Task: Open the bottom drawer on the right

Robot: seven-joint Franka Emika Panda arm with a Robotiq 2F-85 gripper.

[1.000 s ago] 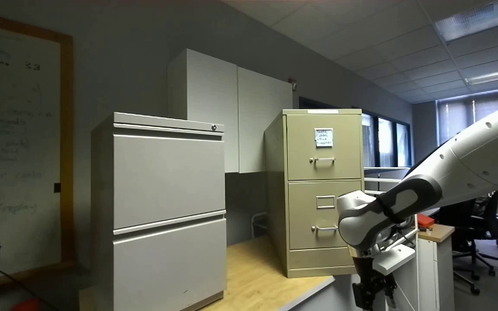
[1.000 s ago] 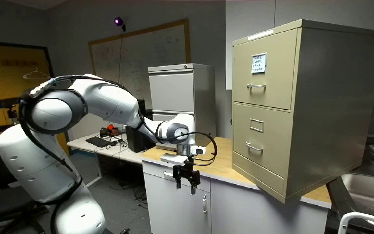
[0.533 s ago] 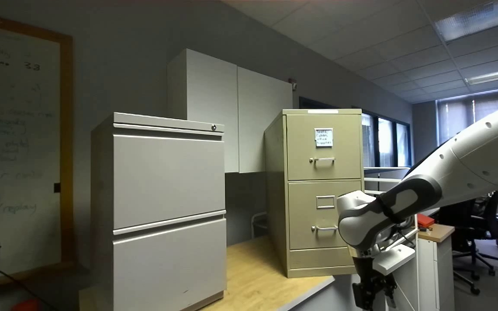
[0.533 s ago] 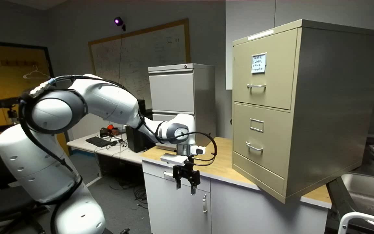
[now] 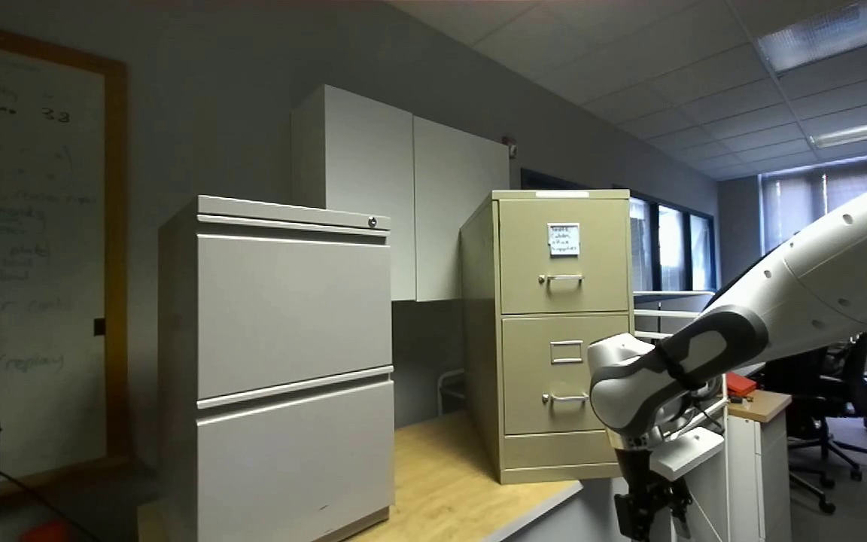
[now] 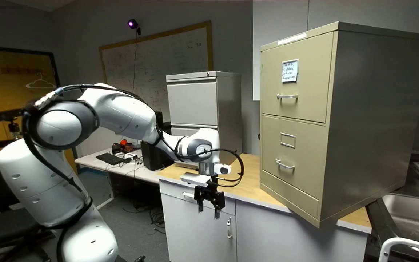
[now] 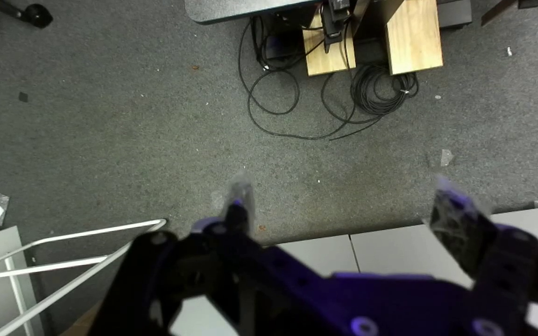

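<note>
Gripper [image 6: 208, 213] open; tan bottom drawer [image 6: 297, 154] closed.

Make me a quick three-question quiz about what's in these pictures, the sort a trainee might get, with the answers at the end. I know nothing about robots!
1. True or false: the bottom drawer of the tan filing cabinet is closed.
2. What is on the front of that cabinet's top drawer? A: a mirror. B: a white paper label. C: a red sticker.
3. Are the robot's fingers holding anything?

Key
1. True: its front sits flush with the cabinet.
2. B.
3. No: they stand apart, and the wrist view shows carpet between their tips.
</note>
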